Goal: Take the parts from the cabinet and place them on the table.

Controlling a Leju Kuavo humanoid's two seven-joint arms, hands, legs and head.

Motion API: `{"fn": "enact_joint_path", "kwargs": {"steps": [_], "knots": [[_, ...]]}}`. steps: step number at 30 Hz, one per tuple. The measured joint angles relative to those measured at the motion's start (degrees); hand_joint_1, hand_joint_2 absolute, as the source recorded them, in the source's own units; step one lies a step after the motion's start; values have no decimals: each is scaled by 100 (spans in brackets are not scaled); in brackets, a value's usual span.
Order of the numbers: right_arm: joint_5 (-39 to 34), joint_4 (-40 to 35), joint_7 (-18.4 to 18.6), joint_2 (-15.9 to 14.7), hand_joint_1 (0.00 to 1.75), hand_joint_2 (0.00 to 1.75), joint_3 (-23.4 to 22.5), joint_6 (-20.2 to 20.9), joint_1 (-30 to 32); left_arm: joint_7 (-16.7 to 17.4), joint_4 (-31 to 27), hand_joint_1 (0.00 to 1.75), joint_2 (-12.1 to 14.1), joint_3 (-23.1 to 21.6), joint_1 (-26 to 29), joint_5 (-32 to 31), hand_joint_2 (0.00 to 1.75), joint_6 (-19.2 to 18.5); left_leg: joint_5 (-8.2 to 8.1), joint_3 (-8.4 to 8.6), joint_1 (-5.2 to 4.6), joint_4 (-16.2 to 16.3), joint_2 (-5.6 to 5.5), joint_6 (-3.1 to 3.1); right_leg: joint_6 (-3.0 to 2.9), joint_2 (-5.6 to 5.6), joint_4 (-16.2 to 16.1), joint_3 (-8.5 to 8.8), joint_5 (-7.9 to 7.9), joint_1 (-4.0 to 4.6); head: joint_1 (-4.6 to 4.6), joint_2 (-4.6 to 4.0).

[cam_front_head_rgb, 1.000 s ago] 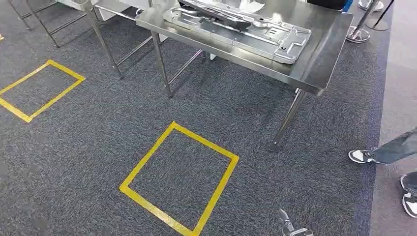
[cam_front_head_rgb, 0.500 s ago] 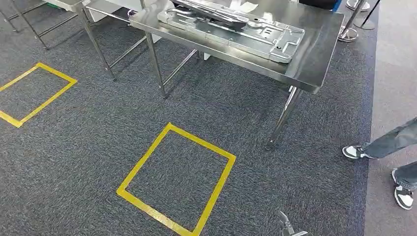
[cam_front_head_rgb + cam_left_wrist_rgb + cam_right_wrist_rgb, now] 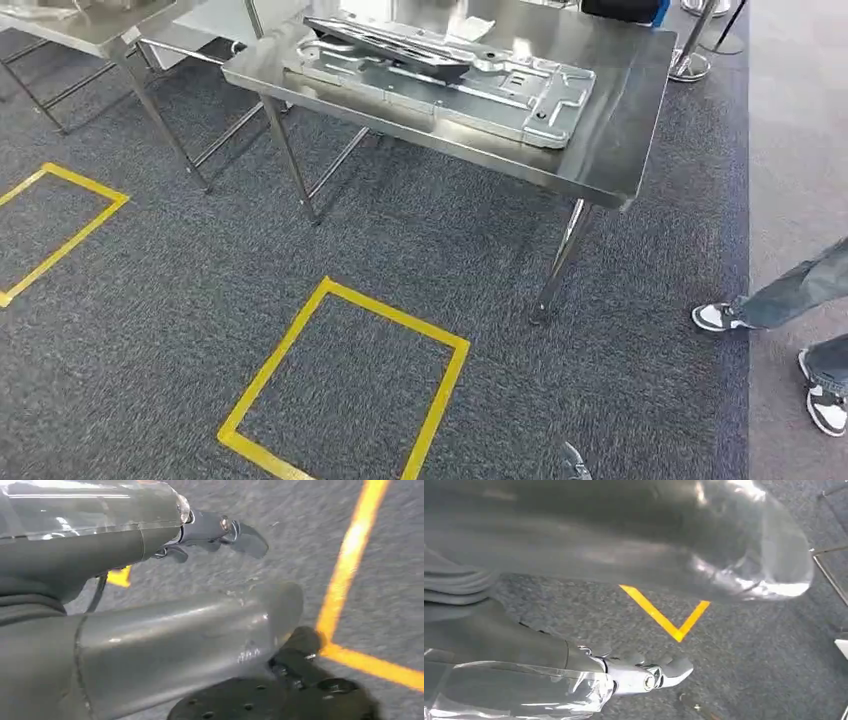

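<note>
1. Currently, pressed metal parts (image 3: pixel 440 70) are seen lying stacked on the steel surface (image 3: pixel 610 150), close along its near edge; that share of the task is judged done.
2. No cabinet can be made out, so what is left to fetch cannot be judged.
3. Left hand (image 3: pixel 220 532): nothing is held, dark fingers are loosely extended and apart, hanging over the carpet.
4. Right hand (image 3: pixel 649 675): nothing is held either, fingers are apart and pointed at the carpet; a fingertip is caught at the lower edge of the head view.
5. Next step is judged to be a walk to the cabinet for another part, both hands being free.
6. Around: a yellow taped square (image 3: pixel 345 385) on the carpet just ahead, a second one (image 3: pixel 60 225) off to the left, a second bench (image 3: pixel 90 25) beyond.
7. Obstruction: a person's shoes (image 3: pixel 825 400) and trouser legs are seen to the right, near the surface's corner leg (image 3: pixel 560 260); clearance there should be watched.
</note>
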Motion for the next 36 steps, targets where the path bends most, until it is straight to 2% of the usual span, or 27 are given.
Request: {"fn": "enact_joint_path", "kwargs": {"steps": [2,3,5,6,7,8,10,11,12,13,15,17,18,19,21,22,23,25,26,27,28,29,30,31,32,34,36], "knots": [[11,2,0,-2,0,0,2,2,9,-4,-2,0,2,22,-43,-2,0,9,-309,193,-49,-312,12,129,65,-9,-148,102,34,-27,-42,0],[18,2,-9,0,0,0,2,0,7,-2,-2,0,2,26,-40,-9,0,11,-358,282,-30,-415,24,184,101,-17,-42,25,197,-25,-42,0],[30,4,-9,-4,0,0,4,0,-8,-31,-2,0,-9,37,-31,-24,0,7,-392,671,18,-796,-8,220,103,-43,742,-312,594,-20,-11,0],[35,9,-11,-4,0,0,4,0,-29,-55,0,0,-15,52,-32,-50,0,7,-411,873,42,-964,-12,248,80,-42,1245,-658,642,-19,-11,2],[33,15,-4,-7,0,0,2,0,-32,-66,2,0,-20,61,-41,-70,0,-4,-444,1049,49,-1091,-19,247,91,-42,1564,-966,517,-17,-4,0],[31,20,-4,-7,0,0,2,0,-30,-79,7,0,-20,61,-41,-77,0,-9,-493,1249,53,-1223,-36,235,124,-45,1722,-1236,221,-30,-4,2],[11,22,-4,-9,0,0,2,0,-30,-85,7,0,-22,70,-43,-79,0,-11,-627,1649,62,-1430,-73,192,204,-55,1653,-1607,-405,-72,-7,0],[-7,22,-2,-9,0,0,2,0,-30,-92,7,0,-22,72,-44,-79,0,-11,-711,1837,71,-1490,-83,162,227,-67,1490,-1724,-540,-97,-7,0],[-24,26,-2,-9,0,0,2,0,-29,-94,7,0,-24,74,-44,-76,0,-11,-833,2027,88,-1522,-86,139,263,-80,1204,-1813,-437,-122,-4,0],[-35,33,0,-9,0,0,2,0,-26,-94,7,0,-22,74,-43,-68,0,-9,-972,2198,105,-1523,-79,110,288,-101,857,-1878,45,-148,-4,0],[-59,59,4,-9,0,0,2,0,-7,-92,9,0,-22,81,-35,-50,0,2,-1253,2443,114,-1456,-65,45,295,-242,343,-1993,1692,-125,4,0],[-77,42,2,-11,0,0,4,-2,-15,-65,0,0,-28,44,-42,56,0,35,-1399,2646,173,-1579,-53,-99,114,-171,514,-1901,1408,5,-83,2],[-83,31,0,-11,0,0,4,-2,-13,-68,-7,0,-28,0,-46,126,0,37,-1243,2623,215,-1363,-73,-147,34,-162,470,-1794,1386,25,-46,0],[-87,17,-4,-13,0,0,0,0,-32,-74,-7,0,-31,-46,-59,173,0,19,-1048,2443,238,-979,-77,-199,-41,-149,391,-1687,1334,57,13,0],[-116,18,2,-13,0,0,-2,0,-35,-76,-9,0,-20,-96,-57,249,0,4,-886,1921,244,11,-74,-167,-151,-134,240,-1491,1276,15,-32,0],[-129,17,7,-13,0,0,-2,0,-35,-76,-9,0,-17,-94,-47,273,0,2,-1084,1607,234,406,-74,-136,-184,-125,175,-1395,1235,7,-33,0],[-136,20,13,-13,0,0,-2,0,-35,-76,-9,0,-15,-96,-39,293,0,2,-1427,1345,223,632,-74,-149,-181,-101,127,-1292,1178,-4,-44,0],[-135,20,15,-13,0,0,-2,0,-37,-76,-20,0,-13,-98,-15,291,0,61,-2047,967,226,677,-72,-156,-150,-64,99,-1098,1034,-17,-37,2],[-138,22,24,-13,0,0,-2,0,-44,-79,-20,0,-13,-101,-8,291,0,79,-2062,843,227,517,-69,-157,-116,-53,96,-969,941,-29,-53,0],[-140,31,26,-13,0,0,-2,0,-51,-79,-20,0,-13,-101,-1,297,0,79,-1858,794,230,282,-67,-161,-92,-50,75,-849,873,-43,-68,0],[-140,31,28,-13,0,0,-2,0,-57,-81,-20,0,-11,-101,7,313,0,72,-1412,764,229,-75,-64,-161,-55,-49,85,-746,784,-67,-66,0],[-175,35,39,-13,0,0,-2,0,-59,-85,-20,0,-11,-98,20,343,0,52,-792,732,248,-451,-61,-181,-6,-51,115,-685,686,-79,-85,0],[-211,37,54,-13,0,0,-2,0,-69,-85,-17,0,-24,-98,35,345,0,22,-473,654,257,-545,-8,-215,50,-26,222,-620,584,-47,-133,0],[-230,35,57,-11,0,0,-9,0,-47,-81,-17,0,-24,-101,21,345,0,-2,-683,657,246,-455,8,-138,90,-8,227,-662,532,-26,-131,0],[-247,35,61,-11,0,0,-9,-2,-48,-83,-31,0,-24,-103,16,356,0,-4,-547,677,232,-432,-9,-101,137,-24,233,-647,469,-12,-116,0],[-218,35,74,-9,0,0,-11,0,-49,-87,-35,0,-26,-103,22,363,0,-22,-550,654,215,-429,-28,-37,171,-21,225,-621,454,-56,-114,0],[-83,35,120,-11,0,0,-26,0,-53,-90,-42,0,-28,-101,7,389,0,-28,-555,690,208,-470,-33,22,218,-73,491,-728,252,-88,-98,0]]}}
